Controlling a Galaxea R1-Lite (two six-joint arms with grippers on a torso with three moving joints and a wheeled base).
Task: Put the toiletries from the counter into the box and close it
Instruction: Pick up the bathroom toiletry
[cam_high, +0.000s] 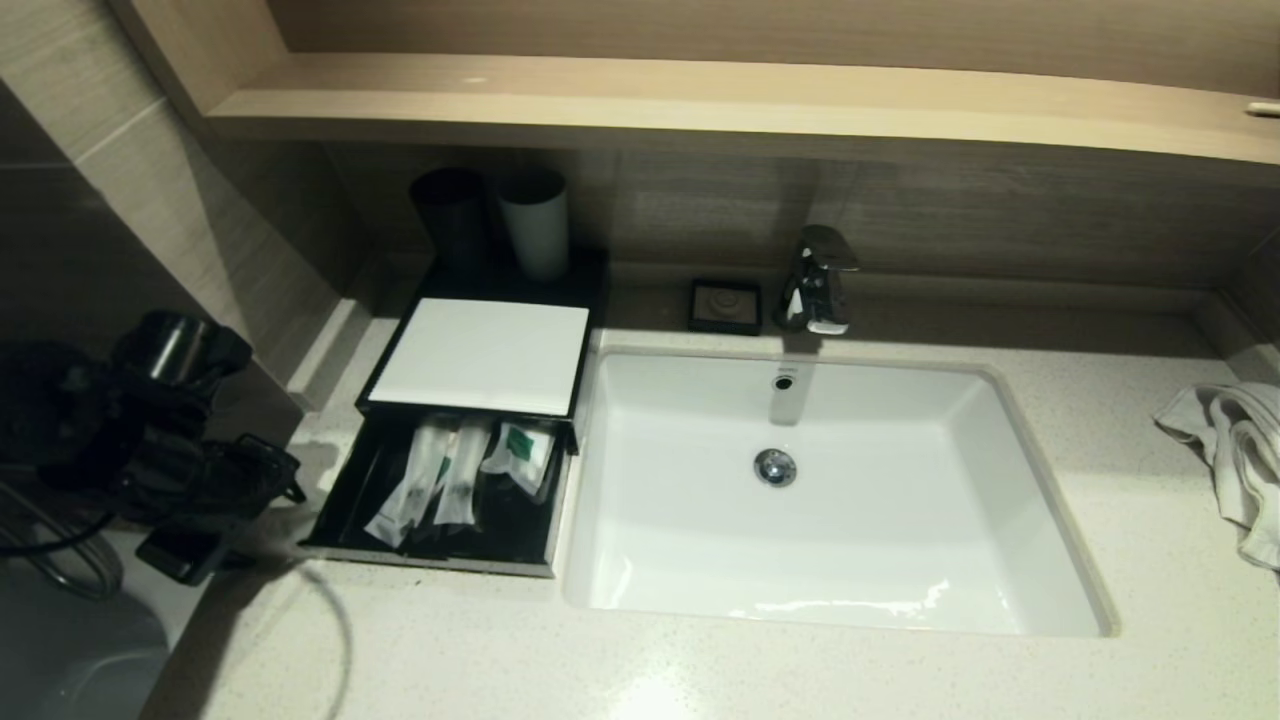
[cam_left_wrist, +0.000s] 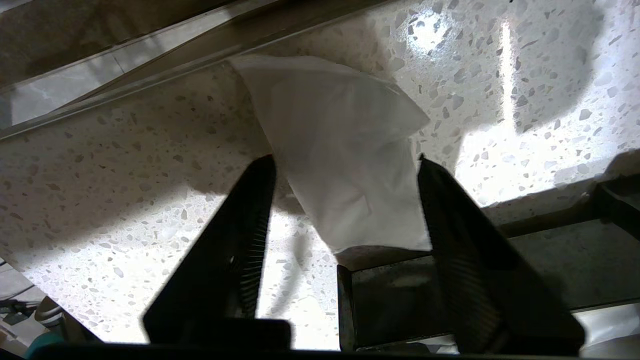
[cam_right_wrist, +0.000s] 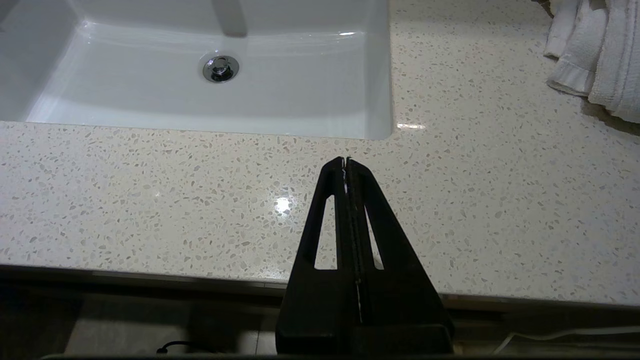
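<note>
The black box (cam_high: 485, 355) with its white panel stands at the counter's (cam_high: 700, 670) left, its drawer (cam_high: 335, 500) pulled out. Two long packets (cam_high: 410, 490) (cam_high: 462, 480) and a short green-labelled one (cam_high: 520, 455) lie in the drawer. Another white packet (cam_left_wrist: 340, 150) lies on the counter beside the drawer's corner (cam_left_wrist: 380, 295). My left gripper (cam_left_wrist: 346, 160) straddles it, open; one finger (cam_left_wrist: 450, 225) touches its edge, the other stands apart. My right gripper (cam_right_wrist: 346, 159) hovers shut and empty over the counter's front edge.
A white basin (cam_high: 830, 500) fills the middle, with a chrome faucet (cam_high: 820, 280) and a black soap dish (cam_high: 725, 305) behind it. Two cups (cam_high: 535, 220) stand on the back of the box's top. A white towel (cam_high: 1235, 450) lies at the right. A wooden shelf overhangs the back.
</note>
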